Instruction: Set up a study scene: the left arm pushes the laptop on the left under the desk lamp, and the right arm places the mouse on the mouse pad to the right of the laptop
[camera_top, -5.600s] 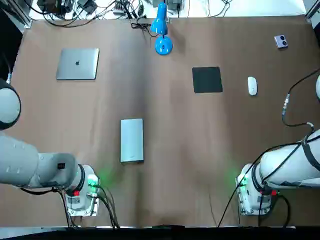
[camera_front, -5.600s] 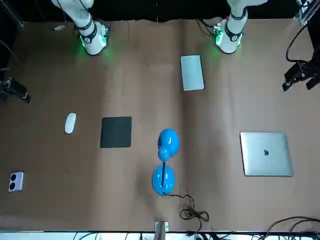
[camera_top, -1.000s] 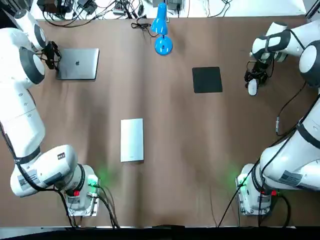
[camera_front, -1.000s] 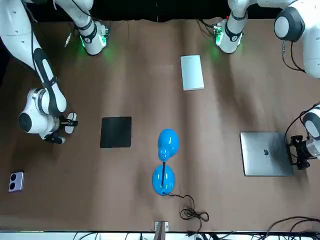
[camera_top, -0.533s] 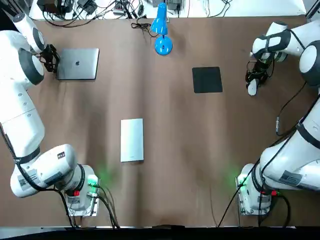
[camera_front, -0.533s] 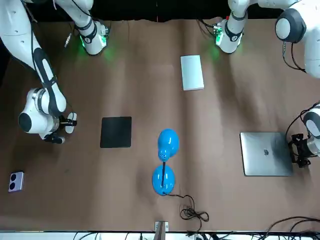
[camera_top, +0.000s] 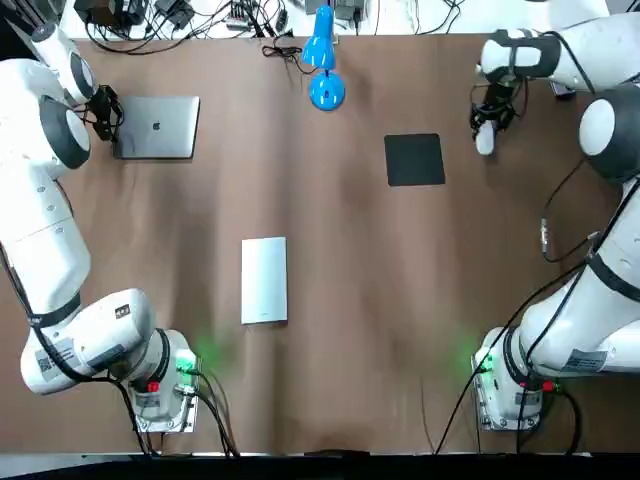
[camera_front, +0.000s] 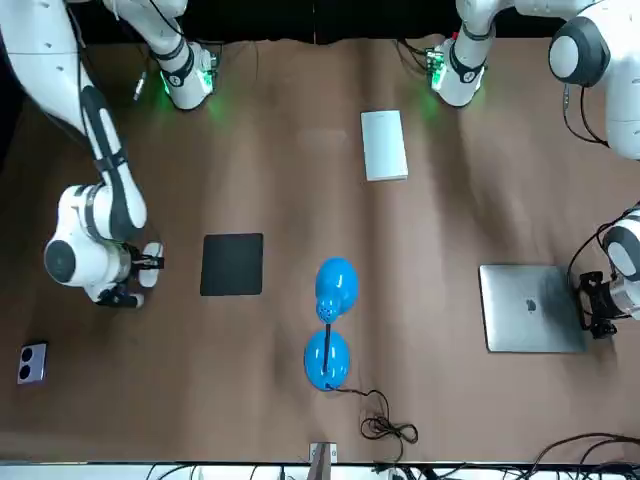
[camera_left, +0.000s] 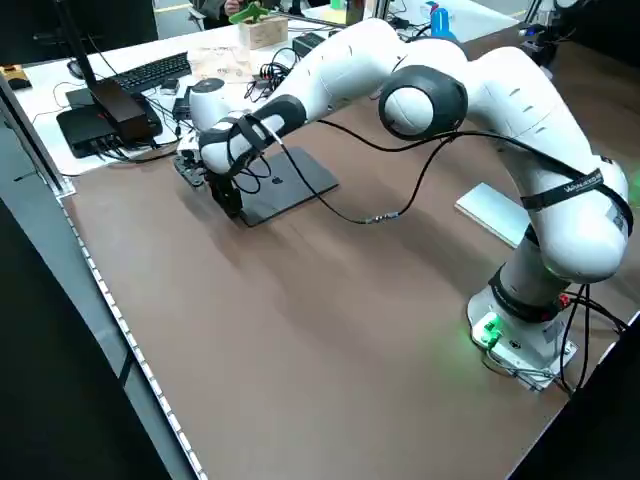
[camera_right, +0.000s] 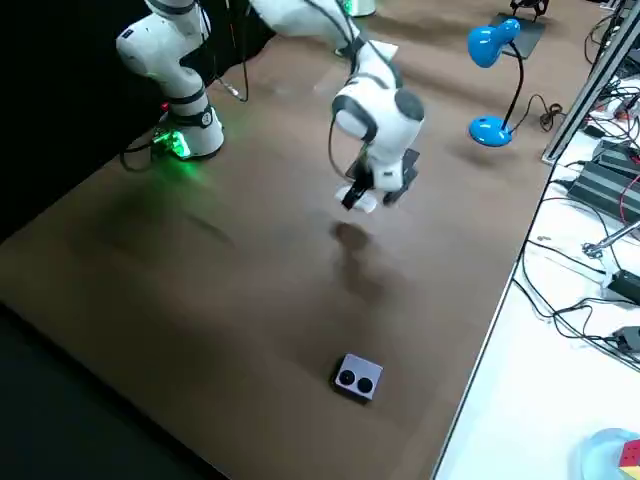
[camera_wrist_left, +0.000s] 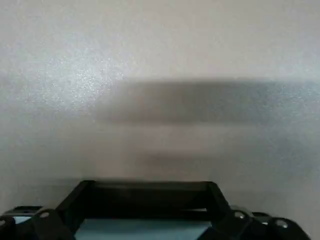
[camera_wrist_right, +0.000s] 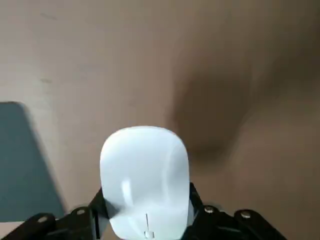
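Note:
The white mouse (camera_top: 485, 141) hangs just above the table with my right gripper (camera_top: 487, 128) shut on it, a short way right of the black mouse pad (camera_top: 414, 159). In the right wrist view the mouse (camera_wrist_right: 145, 177) sits between the fingers, and a corner of the pad (camera_wrist_right: 20, 160) shows beside it. The closed silver laptop (camera_top: 157, 127) lies at the far left. My left gripper (camera_top: 103, 112) is open and pressed low against the laptop's left edge. The blue desk lamp (camera_top: 323, 60) stands at the far middle, well to the right of the laptop.
A flat silver box (camera_top: 264, 280) lies mid-table, nearer the arm bases. A small grey device with two round lenses (camera_front: 32, 363) sits at the far right corner. Cables (camera_top: 280, 50) run along the far edge by the lamp.
My right gripper has lifted the mouse off the table and carried it toward the mouse pad. The left gripper stays at the laptop's left edge, and the laptop has barely shifted.

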